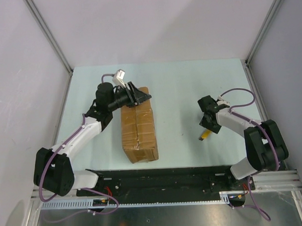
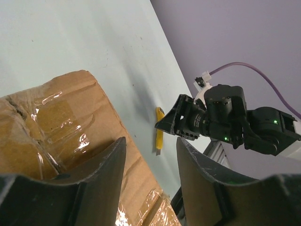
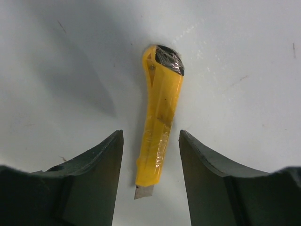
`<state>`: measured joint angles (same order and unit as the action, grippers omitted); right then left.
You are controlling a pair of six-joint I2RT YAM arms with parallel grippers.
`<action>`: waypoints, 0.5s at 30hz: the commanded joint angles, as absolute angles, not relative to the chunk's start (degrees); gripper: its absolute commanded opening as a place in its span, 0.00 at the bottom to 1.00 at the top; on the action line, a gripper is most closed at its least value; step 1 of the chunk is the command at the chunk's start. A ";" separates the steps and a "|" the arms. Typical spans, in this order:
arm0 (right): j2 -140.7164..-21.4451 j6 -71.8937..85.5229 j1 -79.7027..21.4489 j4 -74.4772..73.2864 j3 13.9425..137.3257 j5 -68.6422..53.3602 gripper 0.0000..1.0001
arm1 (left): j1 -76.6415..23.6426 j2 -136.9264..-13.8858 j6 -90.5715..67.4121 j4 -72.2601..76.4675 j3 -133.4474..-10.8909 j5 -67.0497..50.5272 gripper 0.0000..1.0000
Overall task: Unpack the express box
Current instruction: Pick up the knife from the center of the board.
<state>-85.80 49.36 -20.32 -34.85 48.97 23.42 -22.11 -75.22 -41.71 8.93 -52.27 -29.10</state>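
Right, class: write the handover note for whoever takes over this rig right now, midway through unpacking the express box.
Left gripper: open, over the far end of the express box, not gripping it.
Right gripper: open, one finger on each side of the yellow utility knife, which lies flat on the table, blade tip out.
Done: nothing cut; the box looks taped shut.
To do: grasp the knife, slit the tape, open the flaps, empty the box.

Boxes: one express box (image 1: 138,129) is being counted, left of the middle of the tabletop (image 1: 185,86). Knives: one yellow utility knife (image 1: 205,135) is being counted, toward the right edge. Grippers: two are being tallied, the left gripper (image 1: 141,96) and the right gripper (image 1: 207,123), with two fingers being shown on each. Tabletops: one is being noted.
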 commanded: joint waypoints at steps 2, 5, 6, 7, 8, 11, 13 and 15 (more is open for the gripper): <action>-87.36 51.77 -18.20 -31.73 47.90 20.84 0.55 | -22.24 -74.97 -40.08 3.78 -50.71 -30.41 0.54; -88.59 51.85 -17.84 -30.85 47.46 19.87 0.55 | -22.24 -74.97 -39.99 3.69 -50.98 -30.59 0.55; -89.03 51.86 -17.75 -30.68 47.03 19.43 0.54 | -22.24 -75.06 -39.90 3.69 -50.98 -30.59 0.55; -89.73 51.86 -17.58 -29.89 46.76 19.08 0.49 | -22.32 -75.06 -39.99 3.60 -51.06 -30.67 0.55; -90.00 51.51 -17.40 -29.36 46.41 17.59 0.43 | -22.32 -75.06 -39.99 3.60 -51.15 -30.67 0.55; -88.25 50.89 -17.23 -25.32 43.86 15.21 0.35 | -22.24 -75.06 -39.90 3.52 -51.33 -31.20 0.55; -86.75 50.28 -17.23 -23.12 42.89 14.68 0.32 | -22.24 -75.06 -39.81 3.43 -51.42 -31.55 0.56; -84.99 48.43 -17.14 -21.72 42.80 13.80 0.23 | -22.32 -75.06 -39.81 3.43 -51.42 -31.73 0.56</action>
